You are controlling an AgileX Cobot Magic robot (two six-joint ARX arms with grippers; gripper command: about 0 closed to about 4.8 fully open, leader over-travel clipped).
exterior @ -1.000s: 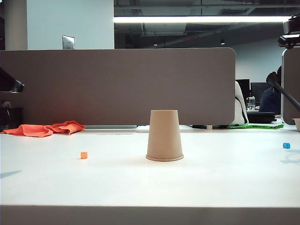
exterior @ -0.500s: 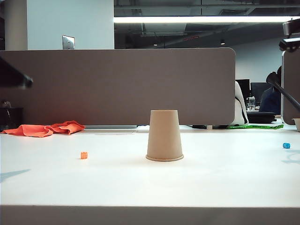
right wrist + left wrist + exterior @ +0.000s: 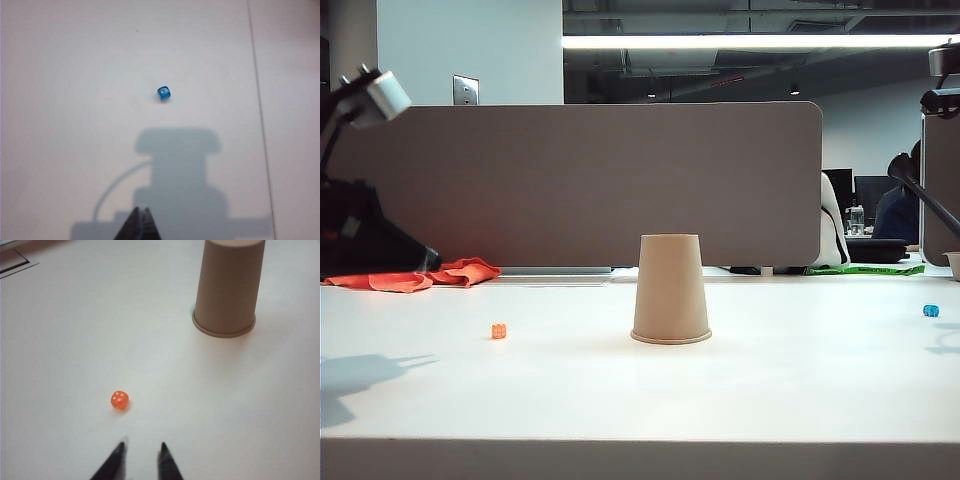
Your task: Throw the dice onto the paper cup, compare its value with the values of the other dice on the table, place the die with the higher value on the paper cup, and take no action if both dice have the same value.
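Observation:
The tan paper cup (image 3: 670,290) stands mouth down in the middle of the white table (image 3: 770,390). The orange die (image 3: 499,331) lies to its left, the blue die (image 3: 931,311) far to its right. In the left wrist view my left gripper (image 3: 141,446) is open and empty above the table, a short way from the orange die (image 3: 119,400), with the cup (image 3: 228,287) farther off. My left arm (image 3: 365,240) hangs low at the exterior view's left edge. My right gripper (image 3: 141,211) is shut and empty, well above the blue die (image 3: 164,93).
An orange-red cloth (image 3: 420,274) lies at the back left, in front of a grey partition (image 3: 580,180). The table's front edge (image 3: 640,440) runs close to the camera. A seam (image 3: 257,100) crosses the tabletop beside the blue die.
My left arm has swung down and in from the left edge, and its shadow on the table has grown. The cup and both dice have stayed where they were.

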